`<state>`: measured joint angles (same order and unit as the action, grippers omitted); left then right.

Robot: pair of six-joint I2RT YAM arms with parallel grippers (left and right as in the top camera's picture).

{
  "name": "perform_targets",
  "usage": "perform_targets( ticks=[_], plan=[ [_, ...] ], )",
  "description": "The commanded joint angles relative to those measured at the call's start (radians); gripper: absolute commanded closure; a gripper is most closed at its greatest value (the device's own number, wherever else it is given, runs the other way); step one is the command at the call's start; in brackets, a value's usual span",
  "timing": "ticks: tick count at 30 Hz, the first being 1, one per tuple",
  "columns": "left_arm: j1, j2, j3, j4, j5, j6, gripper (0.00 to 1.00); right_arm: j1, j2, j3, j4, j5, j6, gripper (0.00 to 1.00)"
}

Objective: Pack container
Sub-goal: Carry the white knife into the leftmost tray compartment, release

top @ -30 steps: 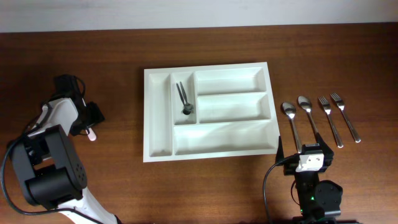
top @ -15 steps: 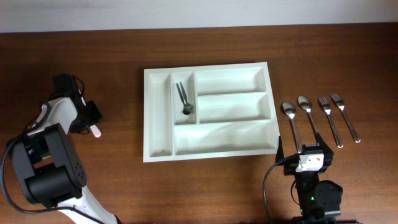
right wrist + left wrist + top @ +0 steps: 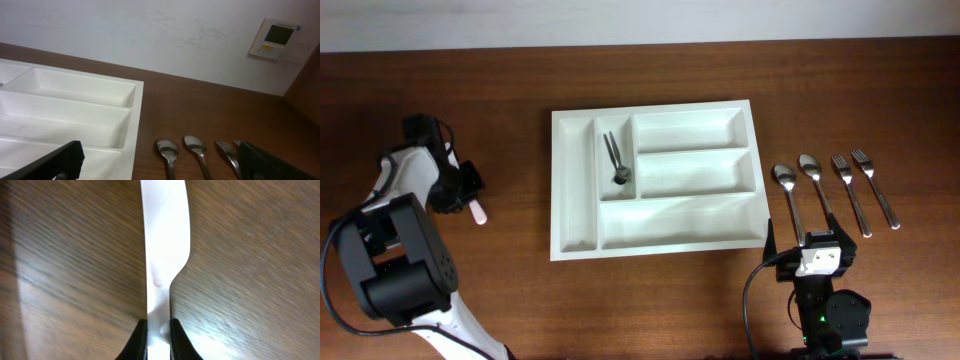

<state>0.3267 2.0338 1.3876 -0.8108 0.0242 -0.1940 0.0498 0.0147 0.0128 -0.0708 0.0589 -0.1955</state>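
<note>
The container (image 3: 560,180) is a large white compartment tray in the middle of the table, and its edge also shows in the right wrist view (image 3: 136,116). At the table's left my left gripper (image 3: 463,192) (image 3: 159,330) is shut on a white plastic knife (image 3: 477,211) (image 3: 165,240). The knife's handle sits between the two black fingers, and the blade points away over the wood. Near the front edge, my right gripper (image 3: 808,242) (image 3: 159,166) stands open and holds nothing, just below the spoons.
A small dark utensil (image 3: 617,160) lies in one narrow upright compartment of the tray. Right of the tray lie two metal spoons (image 3: 785,195) (image 3: 168,151) and two metal forks (image 3: 850,185) (image 3: 227,150) in a row.
My left gripper has closed on the white knife. The arm and knife have shifted slightly. The right arm has not moved.
</note>
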Motion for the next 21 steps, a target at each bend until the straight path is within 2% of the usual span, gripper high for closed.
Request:
perform_targets(
  ticks=[1, 10, 14, 21],
  plan=[
    [-0.010, 0.001, 0.124, -0.076, 0.070, 0.010, 0.98, 0.007, -0.008, -0.007, -0.005, -0.002, -0.006, 0.01],
    [-0.138, -0.078, 0.301, -0.259, 0.112, 0.040, 0.98, 0.007, -0.008, -0.007, -0.005, -0.002, -0.006, 0.01],
    [-0.243, -0.110, 0.303, -0.264, 0.201, 0.043, 0.98, 0.007, -0.008, -0.007, -0.005, -0.002, -0.006, 0.01],
    [-0.473, -0.109, 0.302, -0.254, 0.173, 0.016, 0.98, 0.007, -0.008, -0.007, -0.005, -0.002, -0.006, 0.01]
  ],
)
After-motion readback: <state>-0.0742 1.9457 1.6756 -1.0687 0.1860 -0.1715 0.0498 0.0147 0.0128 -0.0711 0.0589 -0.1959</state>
